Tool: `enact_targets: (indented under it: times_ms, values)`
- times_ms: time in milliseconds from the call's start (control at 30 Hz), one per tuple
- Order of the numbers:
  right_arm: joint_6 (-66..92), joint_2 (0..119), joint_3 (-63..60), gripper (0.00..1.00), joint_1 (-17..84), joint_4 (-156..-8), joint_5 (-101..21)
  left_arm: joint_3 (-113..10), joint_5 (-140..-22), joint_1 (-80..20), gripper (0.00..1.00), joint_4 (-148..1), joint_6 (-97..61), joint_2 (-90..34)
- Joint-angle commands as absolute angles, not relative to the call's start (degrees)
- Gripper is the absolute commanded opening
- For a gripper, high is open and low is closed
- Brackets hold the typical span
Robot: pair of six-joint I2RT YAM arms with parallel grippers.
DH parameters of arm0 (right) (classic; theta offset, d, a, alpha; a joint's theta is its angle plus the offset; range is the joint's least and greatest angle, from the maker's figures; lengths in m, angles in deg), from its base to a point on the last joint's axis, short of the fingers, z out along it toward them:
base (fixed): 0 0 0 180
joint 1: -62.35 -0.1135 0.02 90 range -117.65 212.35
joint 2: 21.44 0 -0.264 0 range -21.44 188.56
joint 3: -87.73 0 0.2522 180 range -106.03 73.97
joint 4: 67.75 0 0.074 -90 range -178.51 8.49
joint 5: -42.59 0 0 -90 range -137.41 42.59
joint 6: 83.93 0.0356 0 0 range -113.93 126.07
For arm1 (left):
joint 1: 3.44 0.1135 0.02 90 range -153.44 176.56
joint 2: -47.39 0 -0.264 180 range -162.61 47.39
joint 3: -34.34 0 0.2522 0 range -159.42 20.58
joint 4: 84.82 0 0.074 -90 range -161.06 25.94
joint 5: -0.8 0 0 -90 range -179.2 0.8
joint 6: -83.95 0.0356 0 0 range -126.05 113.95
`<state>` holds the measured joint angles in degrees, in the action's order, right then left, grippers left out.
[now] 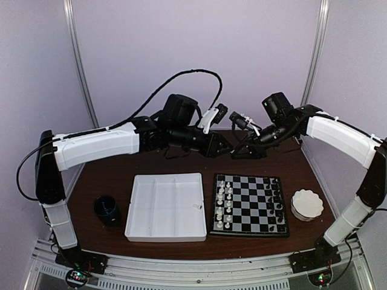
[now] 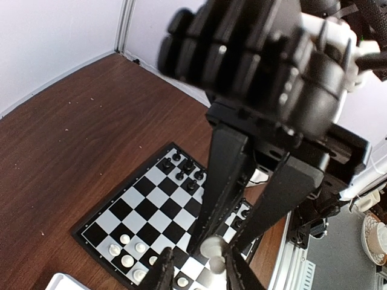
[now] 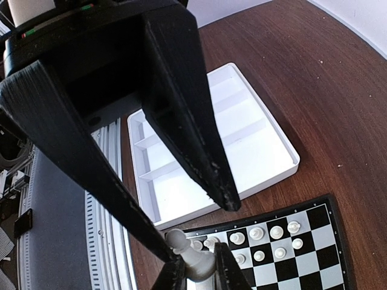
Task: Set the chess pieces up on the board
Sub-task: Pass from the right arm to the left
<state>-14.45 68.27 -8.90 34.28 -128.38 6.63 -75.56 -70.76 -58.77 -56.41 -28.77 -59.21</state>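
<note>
Above the surface (image 1: 115, 175), the right hand pinches a white chess piece (image 3: 195, 258) at the tips of the left hand — apparently an arm-to-arm pass. The left hand is part open. The board (image 1: 254, 208) — partly set — lies below.

No text, label, brand, number or sign can be read in any view. The circuit boards (image 1: 77, 277) at the arm bases show only small lit dots, and any print on them is too small to make out.
</note>
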Motion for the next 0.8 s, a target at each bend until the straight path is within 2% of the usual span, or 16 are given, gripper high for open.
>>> enact_targets:
  times_ms: [0,167,467,767]
  values:
    - [-13.5,68.8,-9.2,0.12,34.9,-127.1,8.2,-76.7,-70.2,-58.8,0.31,-57.8,-29.6,-59.1]
    - [-13.3,68.7,-9.1,0.12,35.0,-126.9,8.3,-77.0,-69.8,-58.8,0.24,-57.5,-29.6,-59.7]
    - [-12.7,68.8,-9.1,0.12,35.2,-126.4,8.5,-78.3,-68.2,-58.8,0.2,-57.1,-30.7,-61.0]
    - [-12.8,68.7,-8.6,0.14,35.3,-126.1,8.1,-79.0,-68.6,-58.8,0.07,-56.6,-30.4,-61.9]
